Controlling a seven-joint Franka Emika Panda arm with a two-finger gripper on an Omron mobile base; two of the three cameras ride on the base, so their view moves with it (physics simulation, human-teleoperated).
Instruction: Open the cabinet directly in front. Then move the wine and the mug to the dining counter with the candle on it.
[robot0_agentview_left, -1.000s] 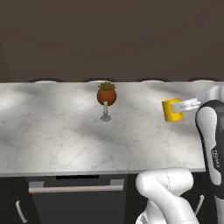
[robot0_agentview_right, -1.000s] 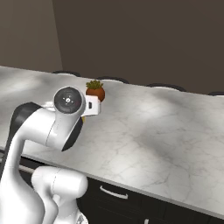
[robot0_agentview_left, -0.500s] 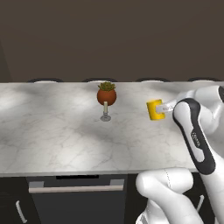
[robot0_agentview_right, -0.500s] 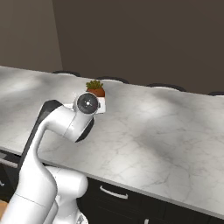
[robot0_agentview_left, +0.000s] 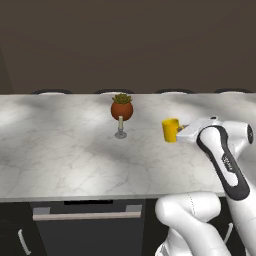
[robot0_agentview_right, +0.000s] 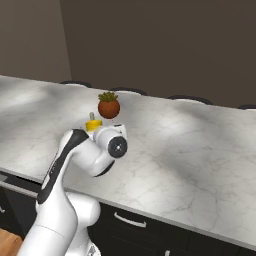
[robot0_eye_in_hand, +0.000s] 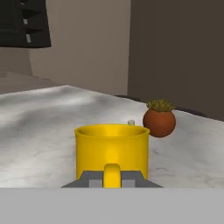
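Observation:
A bright yellow mug is carried low over the white-grey marbled dining counter. My gripper is shut on its side handle. I cannot tell whether the mug's base touches the top. The candle, a thin pale stick on a clear glass holder in front of a red-brown ball with a green tuft, stands a short way to the mug's left in the left base view, apart from it. The wine is out of view.
A dark dishwasher front with a pale bar handle sits below the counter's near edge, beside dark base cabinets. Dark rounded chair backs line the far edge. A dark cabinet shows far off in the hand view.
The arm has swung left across the counter with the mug in its grip, bringing it closer to the candle. The candle has not moved.

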